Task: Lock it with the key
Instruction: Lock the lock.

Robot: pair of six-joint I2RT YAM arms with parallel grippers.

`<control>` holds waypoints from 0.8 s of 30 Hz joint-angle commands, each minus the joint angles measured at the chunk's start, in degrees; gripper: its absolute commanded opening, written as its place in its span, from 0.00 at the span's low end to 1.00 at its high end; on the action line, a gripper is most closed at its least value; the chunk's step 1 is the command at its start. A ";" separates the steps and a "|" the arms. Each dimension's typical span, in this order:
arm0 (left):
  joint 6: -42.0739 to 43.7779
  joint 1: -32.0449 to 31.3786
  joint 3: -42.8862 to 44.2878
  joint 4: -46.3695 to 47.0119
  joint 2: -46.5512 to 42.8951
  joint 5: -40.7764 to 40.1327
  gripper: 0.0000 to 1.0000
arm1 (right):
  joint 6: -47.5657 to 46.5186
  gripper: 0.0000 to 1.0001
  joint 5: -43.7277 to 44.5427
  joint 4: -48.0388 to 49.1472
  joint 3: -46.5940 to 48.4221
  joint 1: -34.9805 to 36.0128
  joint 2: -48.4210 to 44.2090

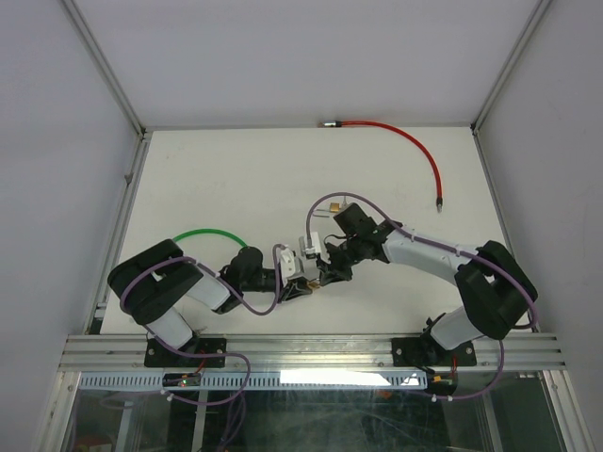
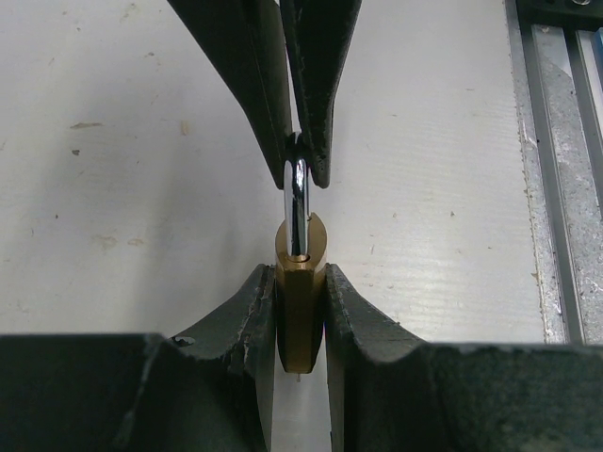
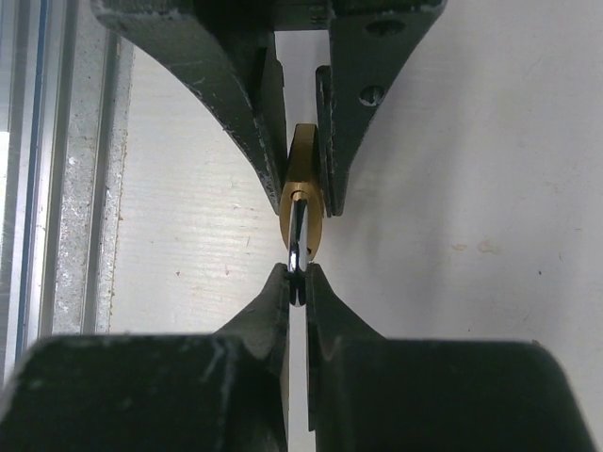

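Both grippers (image 2: 298,282) (image 2: 303,171) on padlock (image 2: 300,320), mid table (image 2: 141,188)

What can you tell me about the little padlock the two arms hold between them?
The padlock is small, with a brass-coloured body and a shiny silver shackle, seen edge on. It is held between the two arms over the white table. The left pincer clamps the body's flat sides; the right pincer pinches the top of the shackle. Whether the shackle is snapped home cannot be told, and no key can be made out.
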 commanded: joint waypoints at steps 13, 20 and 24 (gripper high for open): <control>1.16 0.45 -1.54 9.36 0.24 -2.11 0.00 | 9.56 0.00 -5.40 9.94 -2.31 8.21 5.40; 1.06 0.75 -2.26 10.98 0.50 -1.59 0.00 | 11.40 0.00 -4.79 13.64 -3.64 9.72 6.18; 1.02 0.82 -2.08 11.06 0.80 -1.39 0.00 | 11.49 0.00 -4.88 14.02 -3.71 10.54 7.17</control>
